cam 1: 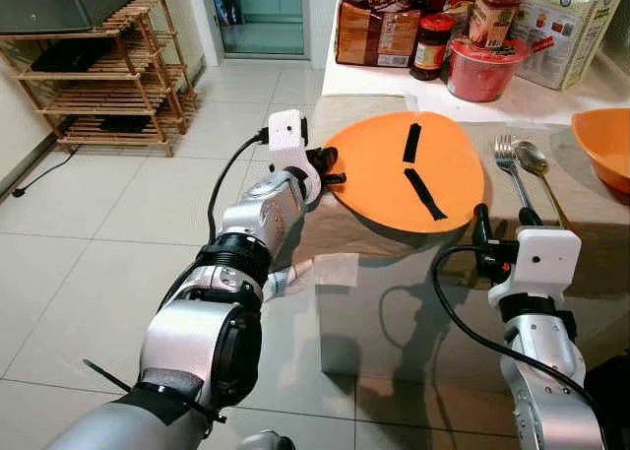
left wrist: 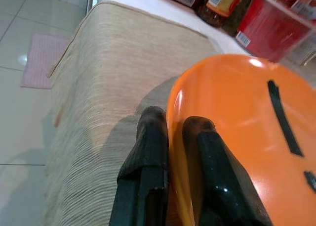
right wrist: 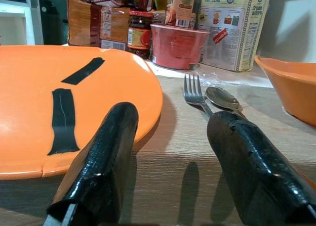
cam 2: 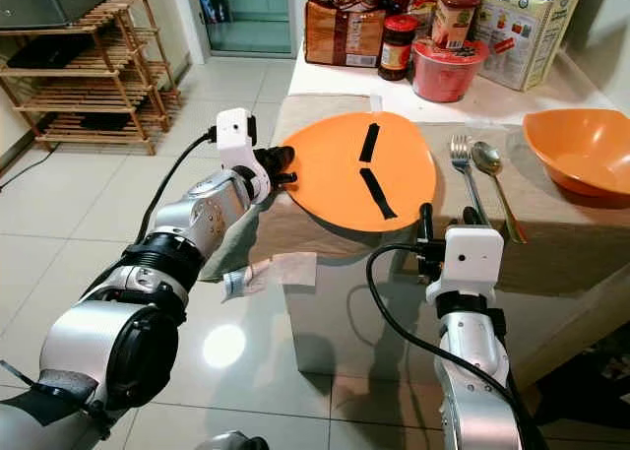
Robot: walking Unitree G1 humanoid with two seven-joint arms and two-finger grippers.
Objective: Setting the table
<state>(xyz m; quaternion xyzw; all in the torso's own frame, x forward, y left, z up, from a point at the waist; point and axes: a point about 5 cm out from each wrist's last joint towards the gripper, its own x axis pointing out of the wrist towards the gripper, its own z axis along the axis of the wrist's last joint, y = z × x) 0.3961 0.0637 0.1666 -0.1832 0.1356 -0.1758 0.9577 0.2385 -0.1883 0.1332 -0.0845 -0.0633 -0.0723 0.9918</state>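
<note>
Left tool (cam 1: pixel 330 166) is pinched on the orange plate (cam 1: pixel 409 174) at its 9 o'clock rim, plate tilted above the counter (cam 1: pixel 374 253). Right tool (right wrist: pixel 173 157), fingers apart, sits at 5 o'clock.

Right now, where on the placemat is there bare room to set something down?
Bare mat lies beyond the orange plate, between the left gripper, which pinches its rim, and the white counter. A narrower strip runs between plate and fork. The spoon and orange bowl crowd the right; jars and the red tub fill the counter.
</note>
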